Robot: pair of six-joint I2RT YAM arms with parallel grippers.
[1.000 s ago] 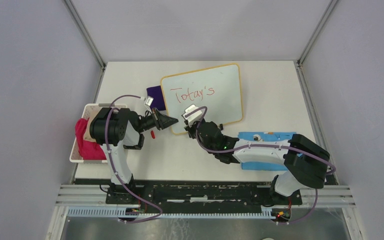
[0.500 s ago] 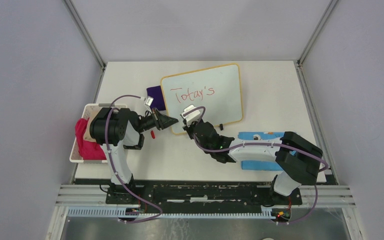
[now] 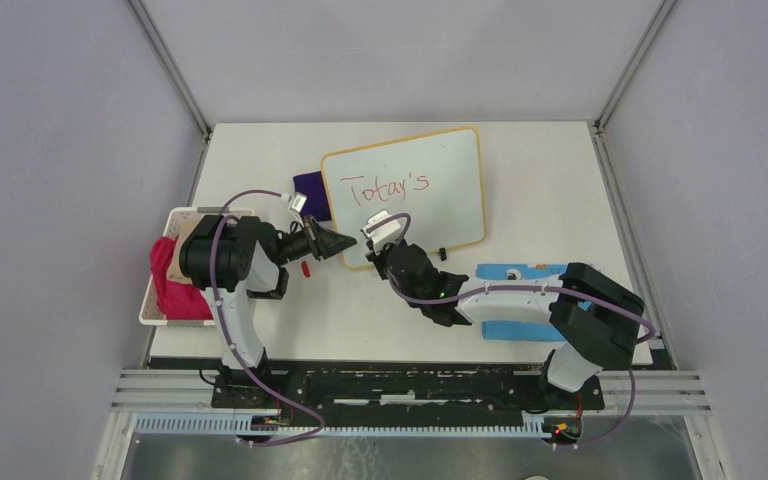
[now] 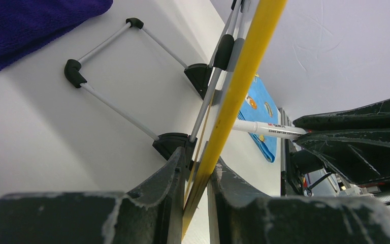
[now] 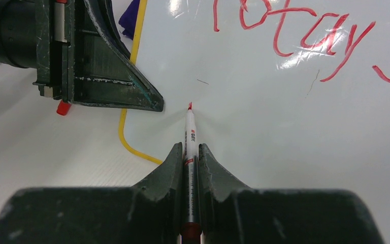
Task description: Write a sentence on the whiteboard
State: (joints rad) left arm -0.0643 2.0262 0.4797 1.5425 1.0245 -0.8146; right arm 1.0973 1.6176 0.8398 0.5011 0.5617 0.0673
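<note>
The whiteboard point(image 3: 440, 215) with a yellow frame stands tilted on the table's middle. The sentence point(image 3: 390, 187) in red reads "Totay's" in one line, and it also shows in the right wrist view point(image 5: 294, 35). My left gripper point(image 3: 350, 243) is shut on the board's yellow left edge point(image 4: 238, 86), near its lower left corner. My right gripper point(image 5: 190, 147) is shut on a red marker point(image 5: 189, 132). The marker's tip touches the bare board point(image 5: 284, 142) below the word, near the lower left corner.
A red marker cap point(image 3: 306, 268) lies below my left gripper. A purple cloth point(image 3: 310, 190) lies left of the board. A white basket point(image 3: 157, 300) with a pink cloth stands at the left edge. A blue patterned cloth point(image 3: 520, 272) lies under my right arm. The board's wire stand point(image 4: 111, 101) rests behind it.
My right arm has shifted a little to the left, bringing the marker nearer the board's lower left corner. The left gripper has kept its hold. The writing is unchanged.
</note>
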